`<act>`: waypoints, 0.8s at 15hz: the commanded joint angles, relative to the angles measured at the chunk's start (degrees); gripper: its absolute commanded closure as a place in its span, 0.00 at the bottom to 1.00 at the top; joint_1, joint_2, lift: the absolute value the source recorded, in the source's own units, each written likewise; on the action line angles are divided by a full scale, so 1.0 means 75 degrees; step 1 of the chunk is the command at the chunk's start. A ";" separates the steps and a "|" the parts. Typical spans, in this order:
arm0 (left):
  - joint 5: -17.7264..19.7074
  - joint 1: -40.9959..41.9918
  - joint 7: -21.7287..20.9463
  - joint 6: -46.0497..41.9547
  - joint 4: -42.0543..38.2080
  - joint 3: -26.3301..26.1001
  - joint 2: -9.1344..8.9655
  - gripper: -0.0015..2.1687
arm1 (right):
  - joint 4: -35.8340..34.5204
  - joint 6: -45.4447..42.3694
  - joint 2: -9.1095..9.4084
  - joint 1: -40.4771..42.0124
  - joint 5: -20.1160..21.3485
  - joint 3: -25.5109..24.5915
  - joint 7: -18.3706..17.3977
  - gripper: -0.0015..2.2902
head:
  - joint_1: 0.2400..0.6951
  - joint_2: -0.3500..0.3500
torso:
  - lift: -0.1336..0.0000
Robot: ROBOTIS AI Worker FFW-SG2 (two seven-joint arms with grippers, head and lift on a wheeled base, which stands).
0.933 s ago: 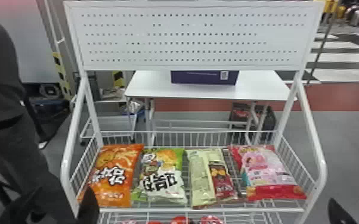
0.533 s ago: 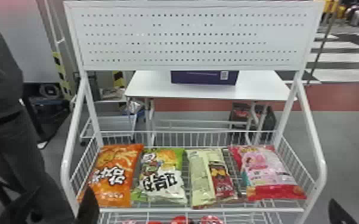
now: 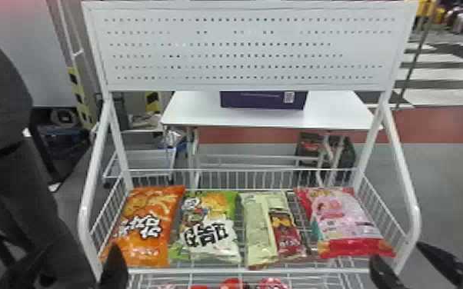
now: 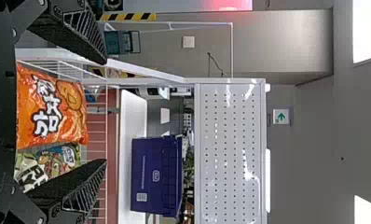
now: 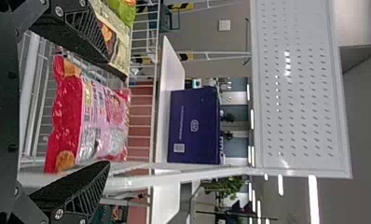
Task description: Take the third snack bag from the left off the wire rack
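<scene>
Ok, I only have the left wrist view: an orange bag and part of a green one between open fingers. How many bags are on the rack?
Observer: Four, in one row on the wire rack; the third snack bag from the left is pale green and dark red.
Operator: Where's the right gripper?
Observer: The right gripper is open and empty, low at the rack's front, facing the pink and red bag at the right end.

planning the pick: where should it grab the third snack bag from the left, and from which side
Grip the near short end of the third snack bag, coming down from the front. It lies flat on the wire rack, long sides close beside the green bag and the pink bag, so probably only that end leaves finger room.
</scene>
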 commanded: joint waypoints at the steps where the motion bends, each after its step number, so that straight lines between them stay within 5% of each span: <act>1: -0.0055 0.0012 0.0001 -0.0001 0.0022 -0.0044 0.0000 0.07 | 0.0767 0.0932 0.0246 -0.1435 0.0541 0.0949 -0.0042 0.05 | 0.57 0.50 | 1.00; 6: -0.0090 0.0012 0.0001 0.0093 -0.0061 -0.0091 0.0011 0.07 | 0.3052 0.1799 0.0539 -0.4060 0.0741 0.2766 -0.0089 0.06 | 0.57 0.50 | 1.00; 10: -0.0079 0.0012 -0.0011 0.0116 -0.0061 -0.0032 0.0035 0.07 | 0.4048 0.2081 0.0820 -0.4810 0.0858 0.3316 -0.0089 0.06 | 0.57 0.50 | 1.00; 12: -0.0067 -0.0012 -0.0011 0.0116 -0.0037 -0.0020 0.0035 0.07 | 0.4247 0.2620 0.0820 -0.5138 0.0858 0.3398 -0.0007 0.22 | 0.57 0.50 | 1.00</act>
